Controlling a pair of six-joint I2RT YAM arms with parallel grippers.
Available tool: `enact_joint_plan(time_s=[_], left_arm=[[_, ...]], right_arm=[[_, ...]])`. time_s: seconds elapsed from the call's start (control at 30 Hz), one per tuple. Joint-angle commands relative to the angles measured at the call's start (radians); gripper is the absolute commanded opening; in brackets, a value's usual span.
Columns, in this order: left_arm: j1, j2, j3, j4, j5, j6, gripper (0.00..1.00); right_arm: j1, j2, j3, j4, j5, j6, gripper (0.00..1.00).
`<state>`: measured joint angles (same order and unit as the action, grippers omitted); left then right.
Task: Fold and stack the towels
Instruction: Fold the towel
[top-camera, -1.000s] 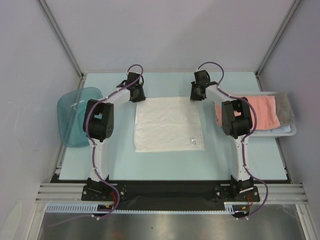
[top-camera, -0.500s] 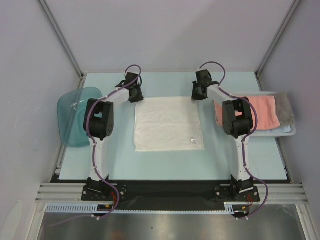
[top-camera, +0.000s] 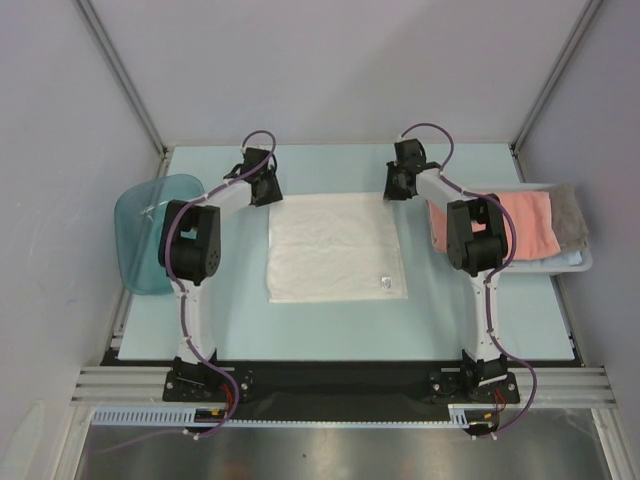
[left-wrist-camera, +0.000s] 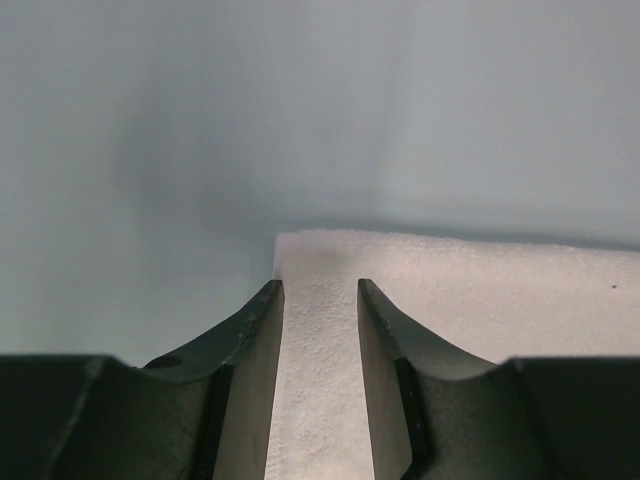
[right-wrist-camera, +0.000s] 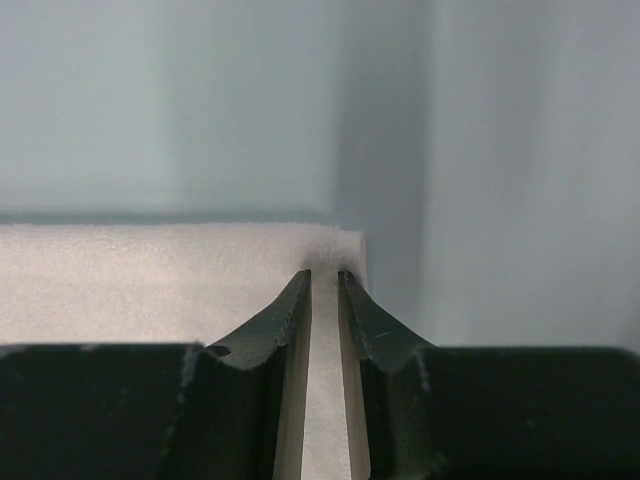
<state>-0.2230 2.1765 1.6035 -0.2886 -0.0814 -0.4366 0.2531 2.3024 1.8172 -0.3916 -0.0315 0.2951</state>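
Observation:
A white towel (top-camera: 335, 245) lies flat and folded at the table's middle, with a small label (top-camera: 385, 283) near its front right corner. My left gripper (top-camera: 264, 188) sits at the towel's far left corner (left-wrist-camera: 300, 245). Its jaws stand apart, open, above the cloth in the left wrist view (left-wrist-camera: 320, 290). My right gripper (top-camera: 392, 190) is at the far right corner, its jaws (right-wrist-camera: 323, 272) shut on the white towel's edge (right-wrist-camera: 345, 245). A salmon-pink towel (top-camera: 525, 222), a grey towel (top-camera: 572, 215) and a light blue towel (top-camera: 570, 258) lie at the right.
A white lattice basket (top-camera: 588, 264) at the right edge holds the other towels. A translucent blue tub (top-camera: 150, 230) sits at the left edge, beside the left arm's elbow (top-camera: 190, 250). Grey walls close in the back and both sides.
My left jaws have spread wider and the left wrist has shifted a little left and back at the towel's corner. The right gripper and the towel have barely moved.

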Motion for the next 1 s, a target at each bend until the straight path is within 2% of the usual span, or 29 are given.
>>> enact_joint_plan(time_s=[0.0, 0.1, 0.37, 0.7, 0.77, 0.97], left_arm=[[0.017, -0.124, -0.049, 0.123, 0.028, -0.011, 0.42], [0.022, -0.156, -0.099, 0.195, 0.055, -0.017, 0.43], [0.025, -0.09, -0.036, 0.068, -0.021, -0.004, 0.42], [0.025, -0.029, -0.002, 0.02, 0.038, 0.025, 0.46], [0.025, -0.017, 0.006, 0.009, 0.045, 0.027, 0.46], [0.025, 0.003, 0.023, -0.029, 0.006, 0.029, 0.46]], right_arm=[[-0.011, -0.026, 0.018, 0.025, -0.021, 0.004, 0.22], [-0.012, -0.041, 0.016, 0.034, -0.034, 0.004, 0.22], [-0.012, -0.093, 0.01, 0.033, -0.004, 0.001, 0.25], [-0.015, -0.132, -0.033, 0.031, 0.12, -0.03, 0.32], [-0.018, -0.126, -0.036, 0.031, 0.114, -0.034, 0.36], [-0.02, -0.084, -0.029, 0.057, 0.042, -0.033, 0.39]])
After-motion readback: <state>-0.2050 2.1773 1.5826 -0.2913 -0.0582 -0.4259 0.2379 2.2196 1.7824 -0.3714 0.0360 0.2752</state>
